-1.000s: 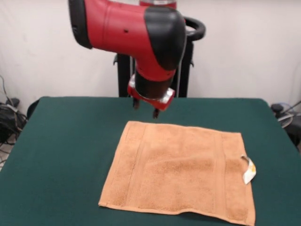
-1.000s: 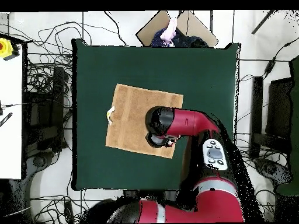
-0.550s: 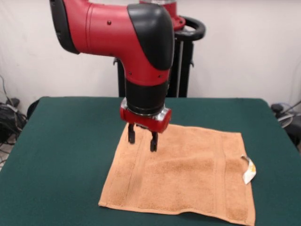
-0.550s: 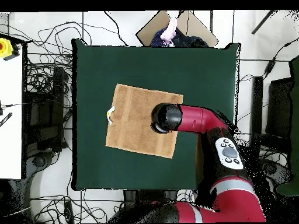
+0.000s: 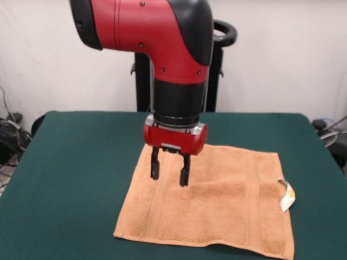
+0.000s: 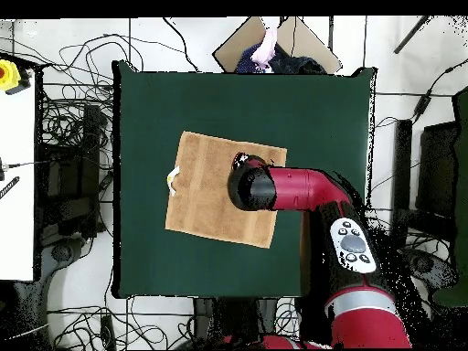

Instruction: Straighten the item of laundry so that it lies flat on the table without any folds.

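Note:
The item of laundry [image 5: 227,208] [image 6: 206,187] is an orange-tan towel spread on the dark green table [image 5: 70,168] [image 6: 155,110]. It lies almost flat, with stripe bands near its left and right edges and a white-yellow tag [image 5: 286,196] [image 6: 171,179] at one side. My gripper [image 5: 169,173] hangs open just above the towel's left-centre part, its two black fingers [image 5: 155,168] pointing down with nothing between them. In the overhead view the arm's wrist [image 6: 251,187] hides the gripper over the towel's right half.
Cables and equipment [image 6: 64,183] lie on the floor around the table. A white bench [image 6: 16,174] stands beside it. A cardboard piece and some pink and dark cloth show past one table edge.
The arm has swung over the towel from behind its far edge. In the last half second the gripper shifted toward the towel's centre.

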Controlling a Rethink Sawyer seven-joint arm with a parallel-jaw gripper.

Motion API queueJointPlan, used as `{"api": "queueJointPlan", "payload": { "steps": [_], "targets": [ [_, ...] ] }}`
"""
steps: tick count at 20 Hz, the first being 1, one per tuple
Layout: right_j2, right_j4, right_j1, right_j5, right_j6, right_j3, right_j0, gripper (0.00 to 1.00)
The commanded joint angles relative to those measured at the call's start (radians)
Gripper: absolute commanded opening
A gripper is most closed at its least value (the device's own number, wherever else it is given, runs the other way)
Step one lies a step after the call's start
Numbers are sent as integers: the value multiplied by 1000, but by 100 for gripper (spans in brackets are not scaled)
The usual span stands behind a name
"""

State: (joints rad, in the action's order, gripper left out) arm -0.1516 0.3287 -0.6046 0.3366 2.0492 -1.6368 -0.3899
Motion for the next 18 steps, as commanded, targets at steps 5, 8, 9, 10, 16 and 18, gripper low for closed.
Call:
{"api": "queueJointPlan", "payload": {
  "steps": [5,8,9,10,16,18],
  "targets": [
    [-6,143,234,-53,-14,112,93,100],
    [3,158,279,-98,23,118,120,100],
    [5,159,288,-104,33,115,128,100],
    [7,162,291,-109,40,109,135,100],
    [42,187,320,-193,80,53,170,100],
    [57,179,350,-244,102,55,189,100]
  ]
}}
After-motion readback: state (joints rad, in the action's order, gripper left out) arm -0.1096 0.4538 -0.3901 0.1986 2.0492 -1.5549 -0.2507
